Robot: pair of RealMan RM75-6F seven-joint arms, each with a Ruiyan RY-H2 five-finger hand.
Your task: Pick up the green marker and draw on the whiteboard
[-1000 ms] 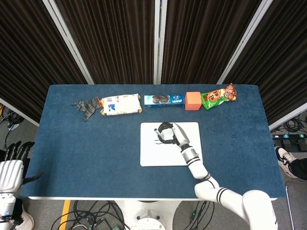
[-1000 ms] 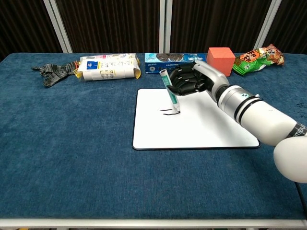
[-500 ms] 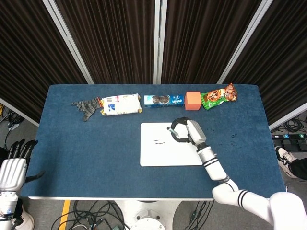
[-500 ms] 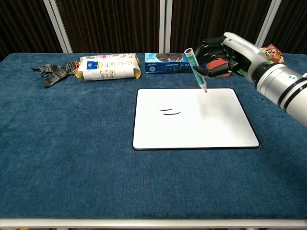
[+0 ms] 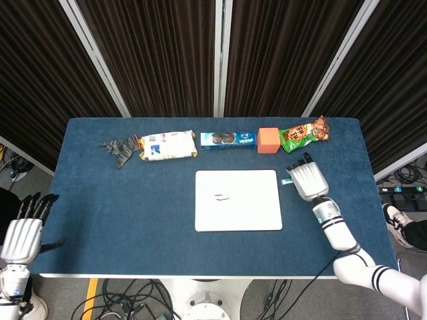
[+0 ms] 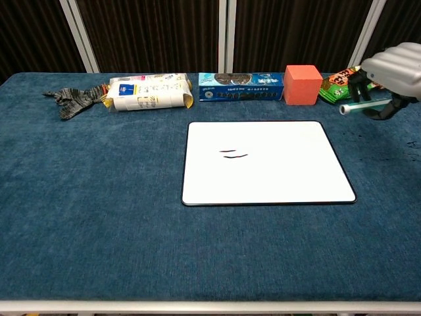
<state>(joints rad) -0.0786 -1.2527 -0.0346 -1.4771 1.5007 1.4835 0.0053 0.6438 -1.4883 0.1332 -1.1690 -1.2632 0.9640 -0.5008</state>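
The whiteboard lies flat on the blue table with two short dark strokes on its left half. My right hand hovers to the right of the board, off its edge, and holds the green marker roughly level, its end pointing left. My left hand hangs off the table's left side, fingers spread, holding nothing.
Along the far edge lie a grey cloth, a white-and-yellow packet, a blue cookie box, an orange cube and a green snack bag. The snack bag sits just behind my right hand.
My right hand has lifted the marker off the board and carried it rightward, past the board's right edge. The marker has tipped from upright to nearly level. The strokes are unchanged.
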